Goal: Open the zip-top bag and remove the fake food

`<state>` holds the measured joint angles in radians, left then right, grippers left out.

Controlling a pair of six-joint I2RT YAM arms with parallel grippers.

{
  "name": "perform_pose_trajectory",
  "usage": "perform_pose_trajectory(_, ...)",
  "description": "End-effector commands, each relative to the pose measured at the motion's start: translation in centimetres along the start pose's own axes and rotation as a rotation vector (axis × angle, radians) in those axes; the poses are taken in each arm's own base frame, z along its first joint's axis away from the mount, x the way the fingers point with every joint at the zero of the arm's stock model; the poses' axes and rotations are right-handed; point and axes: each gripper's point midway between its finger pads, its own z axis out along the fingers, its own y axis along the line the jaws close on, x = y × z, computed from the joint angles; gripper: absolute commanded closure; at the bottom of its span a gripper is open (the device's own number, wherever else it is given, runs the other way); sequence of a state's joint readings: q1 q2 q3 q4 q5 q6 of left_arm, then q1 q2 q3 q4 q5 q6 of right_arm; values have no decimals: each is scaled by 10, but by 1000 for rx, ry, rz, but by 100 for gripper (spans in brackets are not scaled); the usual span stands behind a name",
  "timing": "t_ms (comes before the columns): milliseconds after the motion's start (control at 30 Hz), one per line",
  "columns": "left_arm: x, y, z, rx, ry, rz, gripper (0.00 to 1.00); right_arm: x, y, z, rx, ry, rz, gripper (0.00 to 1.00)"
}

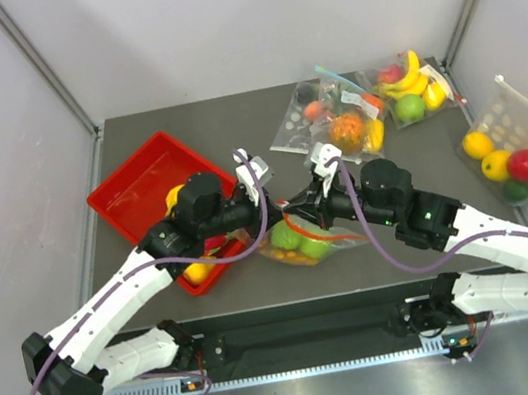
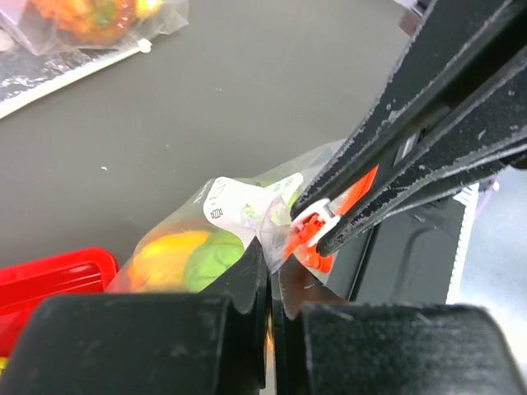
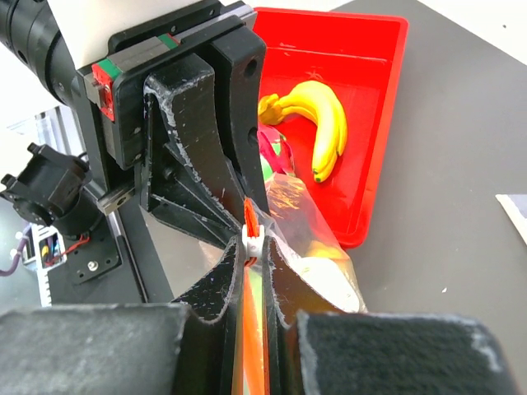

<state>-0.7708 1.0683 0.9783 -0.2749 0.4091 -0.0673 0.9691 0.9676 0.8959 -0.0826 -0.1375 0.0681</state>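
At centre: left fingers (image 2: 243,284), right fingers (image 3: 210,288) clamped on crinkly clear zip-top bag (image 2: 189,247) mouth.

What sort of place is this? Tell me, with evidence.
Probably a robot lab test cell: white panels enclose a dark table, two arms are mounted at its near edge, and bags of toy fruit lie staged.

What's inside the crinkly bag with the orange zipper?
Through the clear zip-top bag you can see two green apples and a yellow-orange piece. Anything underneath them is covered up, so I can't tell.
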Motion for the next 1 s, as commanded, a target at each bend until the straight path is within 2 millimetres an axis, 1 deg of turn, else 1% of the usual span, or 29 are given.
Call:
perform_pose_trajectory(0,-58,23,-15,-143,-220,39,100,27,12,-11,-18,90,55,100)
perform_pose_trajectory(100,-63,17,-13,-111,-235,37,100,30,7,-11,21,97,73,100)
perform_pose_trajectory(200,-66,5,-10,-38,-248,43,100,25,1,-11,60,86,78,100)
perform_pose_trajectory(233,-65,0,-10,-8,-243,49,92,22,0,-12,70,80,77,100)
perform_pose_trajectory(300,-62,-5,-13,13,-236,82,82,17,-4,-15,94,74,75,100)
perform_pose_trajectory(333,-60,-7,-18,17,-228,93,68,15,-5,-16,98,71,71,100)
perform_pose_trajectory(367,-59,-11,-21,36,-223,126,63,11,-6,-17,102,65,65,100)
perform_pose_trajectory(433,-59,-18,-29,59,-223,156,56,9,-5,-19,100,76,54,100)
perform_pose_trajectory(467,-56,-20,-31,72,-213,179,54,2,-4,-21,97,68,46,100)
perform_pose_trajectory(500,-56,-23,-33,83,-210,189,53,-1,-3,-21,92,65,43,100)
perform_pose_trajectory(533,-56,-24,-34,91,-208,195,53,0,-2,-23,84,80,38,100)
perform_pose_trajectory(567,-55,-29,-35,121,-203,200,52,-5,1,-24,68,75,30,100)
perform_pose_trajectory(633,-56,-36,-35,165,-205,204,52,-6,3,-26,58,87,28,100)
perform_pose_trajectory(667,-57,-42,-35,196,-215,205,53,-11,4,-28,50,82,25,100)
perform_pose_trajectory(700,-55,-50,-34,249,-208,207,52,-11,5,-29,48,83,23,100)
perform_pose_trajectory(733,-53,-53,-34,273,-201,206,52,-13,6,-32,45,81,23,100)
perform_pose_trajectory(867,-49,-56,-29,315,-183,192,52,-24,12,-40,13,51,26,100)
perform_pose_trajectory(967,-53,-58,-28,330,-213,208,52,-25,14,-42,4,51,30,100)
